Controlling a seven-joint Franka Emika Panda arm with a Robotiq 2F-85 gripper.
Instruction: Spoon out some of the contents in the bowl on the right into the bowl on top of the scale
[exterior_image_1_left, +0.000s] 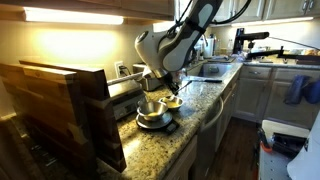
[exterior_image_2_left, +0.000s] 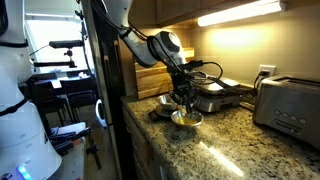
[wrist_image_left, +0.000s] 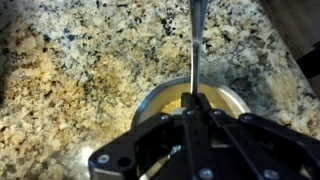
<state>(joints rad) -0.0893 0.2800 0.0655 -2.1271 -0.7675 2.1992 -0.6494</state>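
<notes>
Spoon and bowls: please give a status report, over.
Gripper shut on spoon, above bowl of yellowish contents. Steel bowl on scale beside it. Nothing seen in the way.

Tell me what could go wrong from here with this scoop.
The gripper pinches only the thin spoon handle, so it may twist or slip while digging. The bowl of contents sits loose on the granite counter; a push could slide or tip it. The steel bowl on the scale stands close; the swing over might knock it.
</notes>
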